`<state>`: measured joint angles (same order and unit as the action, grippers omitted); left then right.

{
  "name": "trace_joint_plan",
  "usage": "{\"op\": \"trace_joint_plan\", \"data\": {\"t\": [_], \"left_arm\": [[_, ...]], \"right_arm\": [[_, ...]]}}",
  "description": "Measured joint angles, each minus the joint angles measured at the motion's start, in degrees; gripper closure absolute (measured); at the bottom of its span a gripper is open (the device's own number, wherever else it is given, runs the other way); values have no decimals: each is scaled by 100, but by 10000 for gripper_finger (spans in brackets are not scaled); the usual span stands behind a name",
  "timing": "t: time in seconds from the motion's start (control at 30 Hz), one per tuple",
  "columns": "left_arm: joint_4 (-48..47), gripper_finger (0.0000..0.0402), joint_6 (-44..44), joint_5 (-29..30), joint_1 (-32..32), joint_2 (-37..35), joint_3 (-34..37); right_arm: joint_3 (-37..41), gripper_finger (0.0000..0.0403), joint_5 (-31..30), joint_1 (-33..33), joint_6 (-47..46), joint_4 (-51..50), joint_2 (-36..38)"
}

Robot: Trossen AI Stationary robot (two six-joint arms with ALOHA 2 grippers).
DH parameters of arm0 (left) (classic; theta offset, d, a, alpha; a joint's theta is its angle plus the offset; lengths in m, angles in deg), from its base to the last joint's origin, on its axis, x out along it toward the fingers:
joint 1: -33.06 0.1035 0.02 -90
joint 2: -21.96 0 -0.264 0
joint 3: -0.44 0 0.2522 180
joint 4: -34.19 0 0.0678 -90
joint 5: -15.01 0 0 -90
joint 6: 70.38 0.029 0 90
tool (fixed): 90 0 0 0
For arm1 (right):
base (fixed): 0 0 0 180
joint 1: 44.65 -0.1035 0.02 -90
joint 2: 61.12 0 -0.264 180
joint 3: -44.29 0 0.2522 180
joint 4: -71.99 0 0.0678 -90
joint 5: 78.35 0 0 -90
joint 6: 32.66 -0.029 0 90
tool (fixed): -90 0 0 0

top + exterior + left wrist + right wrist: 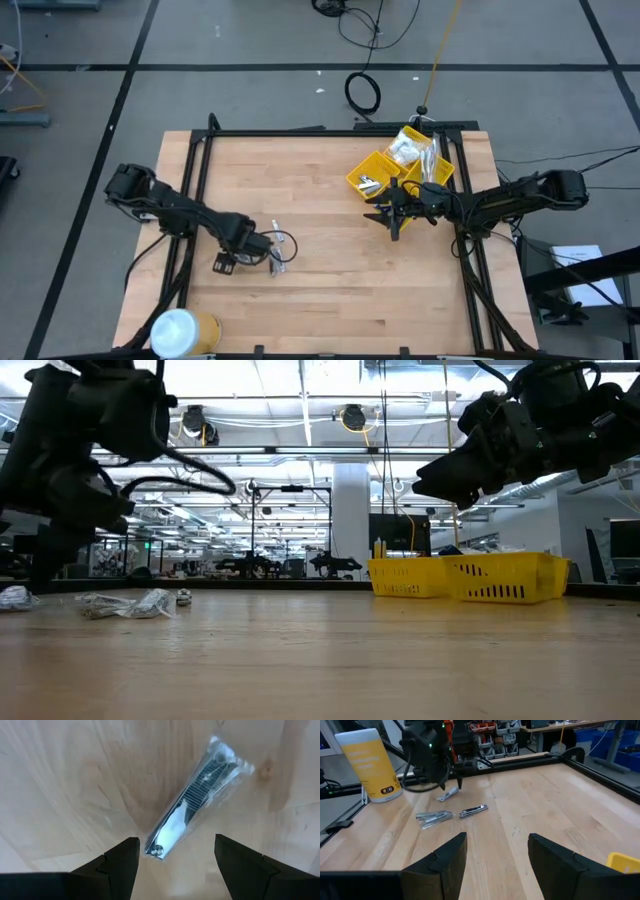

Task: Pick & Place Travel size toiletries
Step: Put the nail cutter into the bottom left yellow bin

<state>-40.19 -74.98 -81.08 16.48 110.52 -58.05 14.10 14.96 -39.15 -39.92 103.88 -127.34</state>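
A wooden counter (330, 260) seen from above. The left tool (172, 865) hangs over the near-left area with its fingers spread apart, empty, directly above a silvery nail clipper in a clear packet (192, 812) lying flat on the wood. Two more packets (434, 817) lie just beside it. The right tool (495, 862), also released and empty, hovers near the yellow bin (400, 170) at the far right.

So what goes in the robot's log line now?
left gripper: jaws open over bagged silvery nail clipper | right gripper: open, empty, beside yellow plastic bin
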Motion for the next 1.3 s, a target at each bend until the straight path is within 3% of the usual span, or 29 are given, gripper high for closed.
{"op": "trace_joint_plan", "data": {"t": [0.4, 0.63, 0.77, 1.3], "left_arm": [[-134, 149, 56, -145, -4, 1054, -41], [-93, 152, -60, -27, -11, 996, -156], [209, 173, -28, 241, -9, 728, -269], [619, 267, -361, 51, -76, 622, -195]], "right_arm": [[0, 206, 151, 0, 2, 0, 0], [0, 206, 151, 0, 2, -8, -2], [-2, 206, 151, 0, 2, 0, -2], [-2, 206, 151, 0, 2, -24, -2]]}}
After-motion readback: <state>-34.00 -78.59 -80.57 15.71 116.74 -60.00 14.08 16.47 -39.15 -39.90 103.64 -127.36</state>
